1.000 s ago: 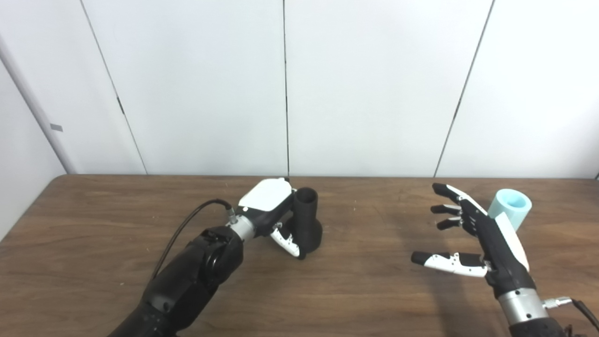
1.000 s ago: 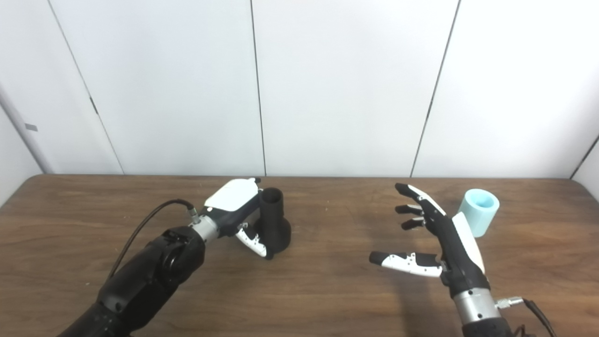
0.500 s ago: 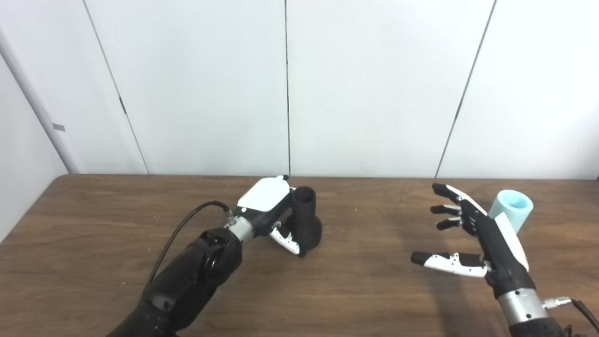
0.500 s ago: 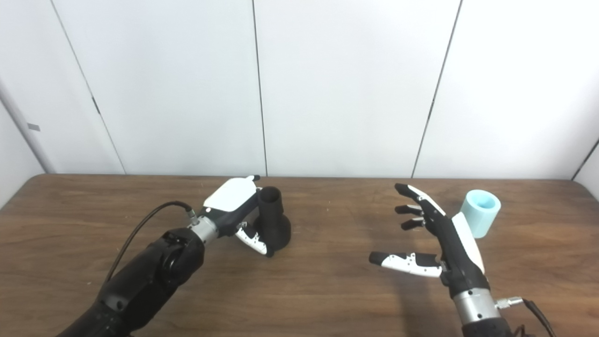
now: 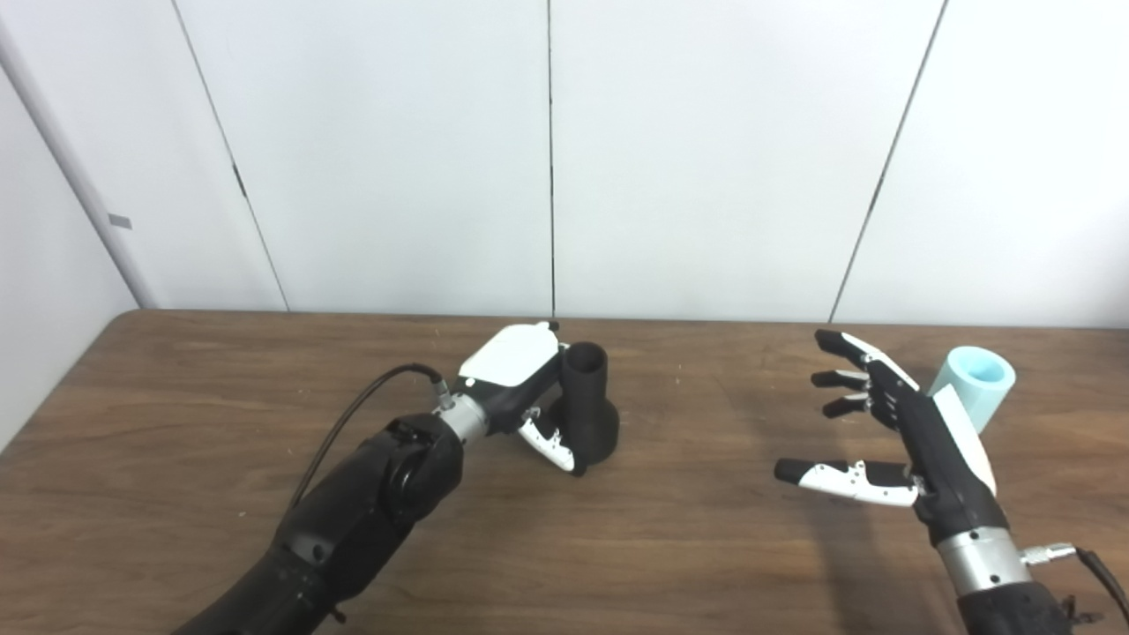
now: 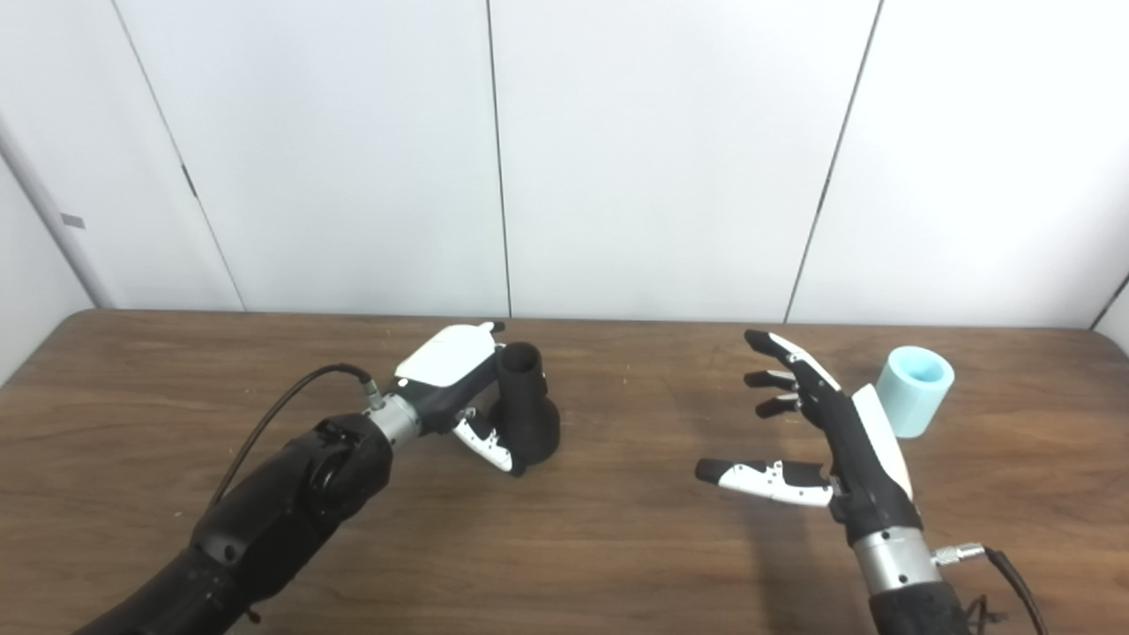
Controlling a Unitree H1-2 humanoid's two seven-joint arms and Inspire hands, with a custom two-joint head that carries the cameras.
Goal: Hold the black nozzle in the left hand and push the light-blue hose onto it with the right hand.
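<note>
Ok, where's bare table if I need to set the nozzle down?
Bare wood lies between the black nozzle and the open right hand, and along the table front edge. Tighter by the light-blue hose, behind that hand.

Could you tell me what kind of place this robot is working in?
Probably a lab or test room, not a home: a bare wooden table against plain white wall panels, with only a black nozzle and a light-blue hose piece set out.
</note>
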